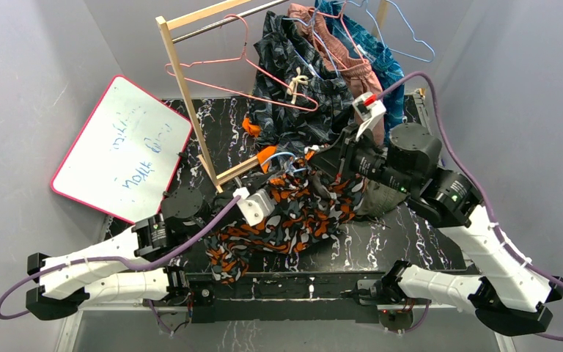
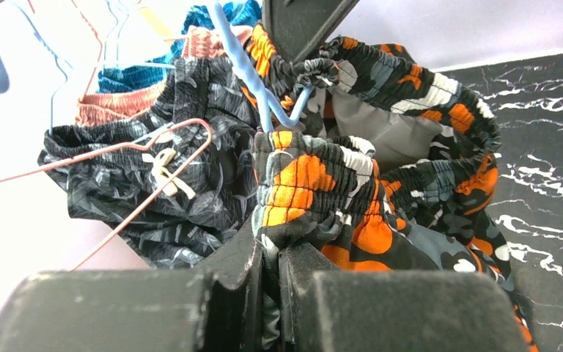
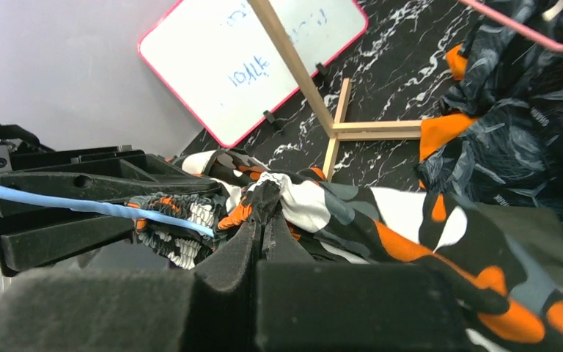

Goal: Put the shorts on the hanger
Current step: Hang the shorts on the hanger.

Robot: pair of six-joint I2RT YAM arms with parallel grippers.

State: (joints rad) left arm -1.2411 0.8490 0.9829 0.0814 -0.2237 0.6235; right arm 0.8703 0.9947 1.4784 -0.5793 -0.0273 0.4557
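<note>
Shorts (image 1: 293, 216) hang over the desk (image 1: 410, 235) between my arms. My left hand (image 2: 271, 246) is clamped on their waistband, my right hand (image 3: 262, 220) pinches another fold, and the light-blue hanger (image 2: 249, 73) touches the waistband between them.

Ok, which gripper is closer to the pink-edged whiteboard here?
Left. The left gripper is shut on the camouflage shorts at the waistband, on the side toward the whiteboard. The right gripper pinches the same shorts farther over, on the far side from the board.
</note>
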